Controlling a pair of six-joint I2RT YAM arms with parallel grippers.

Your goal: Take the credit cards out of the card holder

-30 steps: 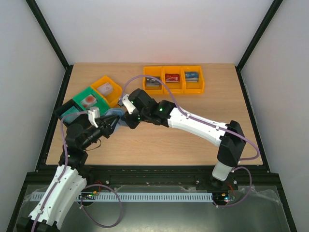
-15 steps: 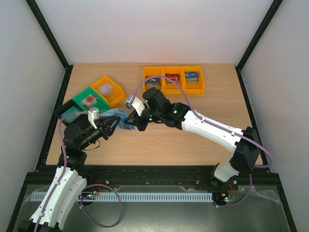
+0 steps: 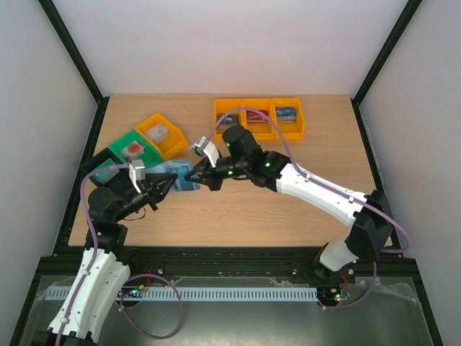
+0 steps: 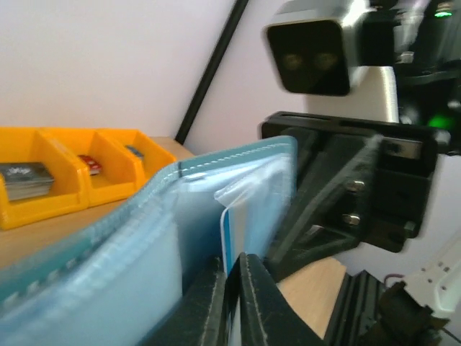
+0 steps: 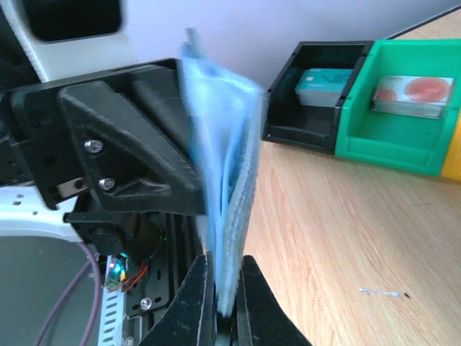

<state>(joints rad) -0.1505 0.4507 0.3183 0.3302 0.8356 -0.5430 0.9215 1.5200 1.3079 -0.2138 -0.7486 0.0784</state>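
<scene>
The card holder (image 3: 178, 176) hangs above the table (image 3: 238, 209), opened like a book and stretched between the two grippers. The left gripper (image 3: 164, 187) has its near-left edge and the right gripper (image 3: 196, 175) its right edge. In the left wrist view the left fingers (image 4: 253, 303) are almost together, pinching the holder's lower edge. A white credit card (image 4: 226, 241) with a blue stripe stands in a clear pocket just above them and runs down into the pinch. Whether the fingers press the card itself or only the pocket cannot be told. In the right wrist view the right fingers (image 5: 197, 299) are likewise nearly closed on the bottom of the pale blue leaf, which rises straight up from them, blurred at its top. Beyond the right gripper, at the far edge, sits a row of three orange bins (image 3: 258, 130) holding a grey card stack (image 3: 229, 122), a red card (image 3: 257, 115) and a blue card (image 3: 286, 112). Just beyond the left gripper, a slanted line of bins runs away to its left. It comprises an orange bin (image 3: 171, 144) with a pale card (image 3: 158, 132), a green bin (image 3: 119, 143) with a white card marked red (image 3: 132, 150), and a black bin (image 3: 96, 164) with a teal card (image 5: 322, 78). The holder's inner pockets are mostly hidden behind its own leaves and the grippers.
</scene>
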